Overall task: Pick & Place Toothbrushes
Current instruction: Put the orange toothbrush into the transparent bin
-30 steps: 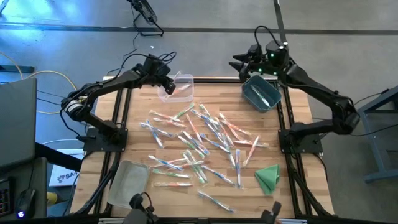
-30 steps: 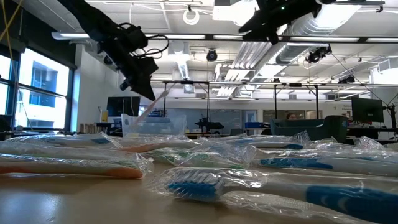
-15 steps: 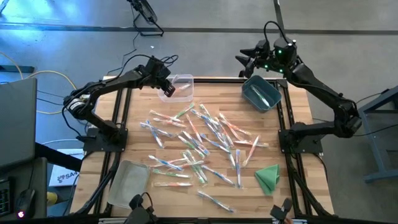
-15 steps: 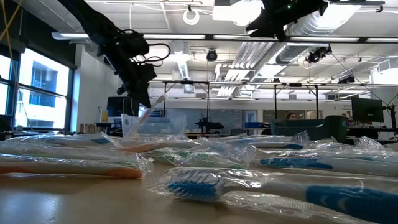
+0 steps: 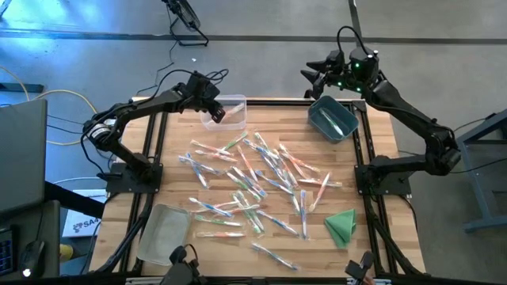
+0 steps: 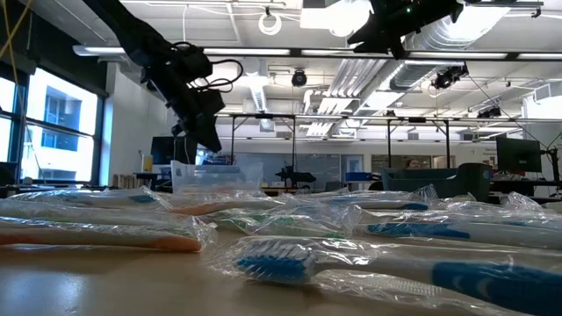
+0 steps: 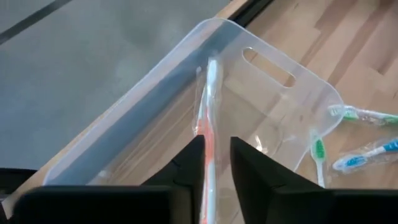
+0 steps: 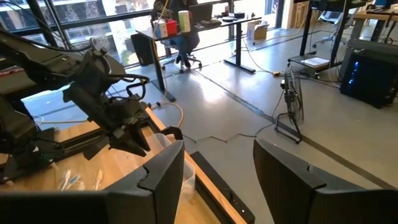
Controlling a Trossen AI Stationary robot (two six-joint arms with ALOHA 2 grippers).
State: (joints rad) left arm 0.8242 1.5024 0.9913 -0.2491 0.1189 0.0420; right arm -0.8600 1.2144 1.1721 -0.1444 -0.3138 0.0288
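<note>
Over the clear bin [image 5: 226,110] at eleven o'clock on the counter [image 5: 174,178], our left tool [image 5: 215,115] spreads slightly around a pink toothbrush [image 7: 208,112], pointing slantwise down into the bin. Our right tool [image 5: 317,74] waits spread apart, empty, at one o'clock.

A smooth grey concrete floor [image 5: 261,63] surrounds the pale wooden plank tabletop [image 5: 261,119]. Beyond its far edge, tall windows [image 6: 61,132] admit daylight on one side, and white ceiling ducts [image 6: 421,44] run overhead. A dark swivel office chair [image 8: 185,46] stands at a desk [image 8: 205,22].
</note>
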